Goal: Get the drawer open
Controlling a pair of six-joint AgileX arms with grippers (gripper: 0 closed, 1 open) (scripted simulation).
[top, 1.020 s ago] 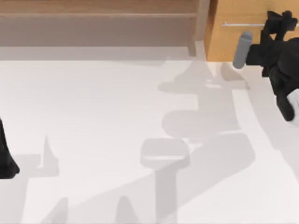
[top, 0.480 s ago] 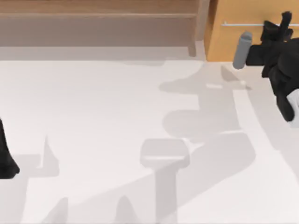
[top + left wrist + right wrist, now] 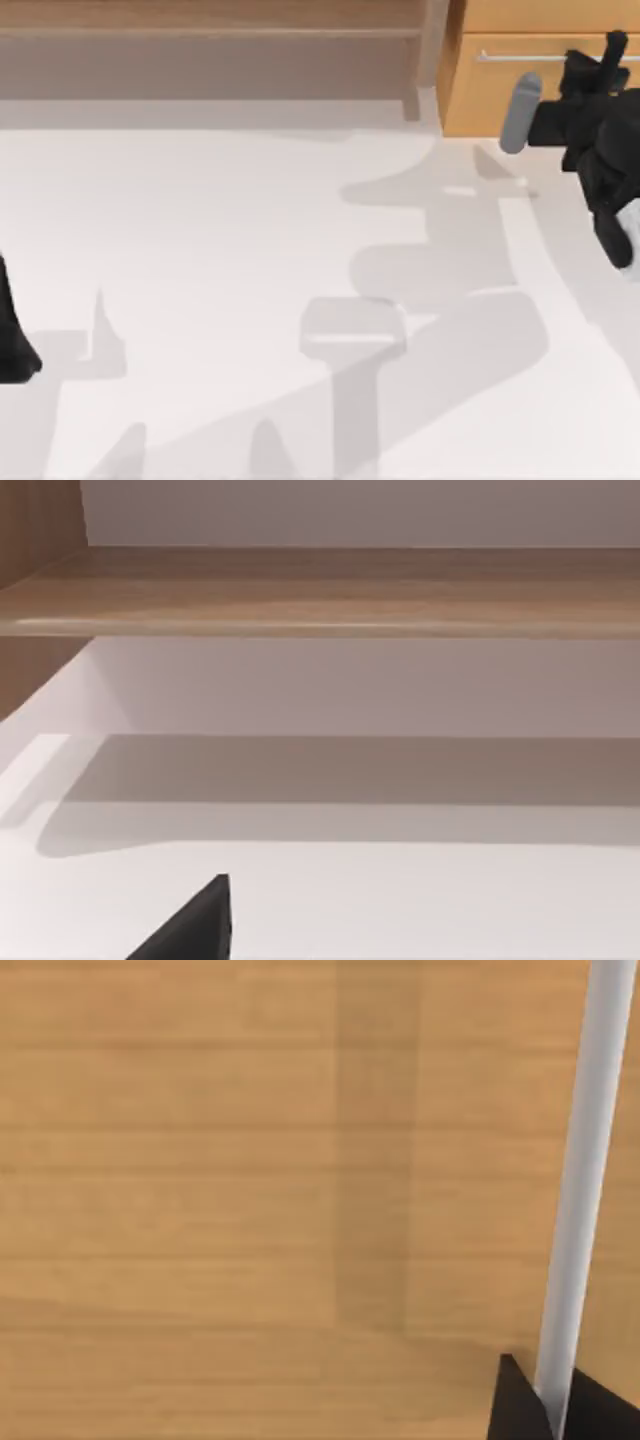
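Drawer (image 3: 500, 90) at table's (image 3: 220, 260) far right corner, orange-tan front facing the arms, beside brown shelf unit (image 3: 210, 50). Right hand (image 3: 608, 58) at silver bar handle (image 3: 520, 56), fingers (image 3: 520, 1405) clenched either side of bar. Left arm parked at table's left edge; left hand (image 3: 195, 930) state: cannot tell.

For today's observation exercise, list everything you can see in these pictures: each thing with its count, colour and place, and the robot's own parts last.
drawer: one, orange-tan wood front, far right of the table.
handle: one, thin silver bar, horizontal across the drawer front.
shelf unit: one, duller brown wood, along the far edge, left of the drawer.
table: one, white, crossed by grey shadows.
right gripper: one, black, at the handle; the right wrist view shows a dark fingertip on each side of the bar.
left arm: one, black, parked at the left edge.
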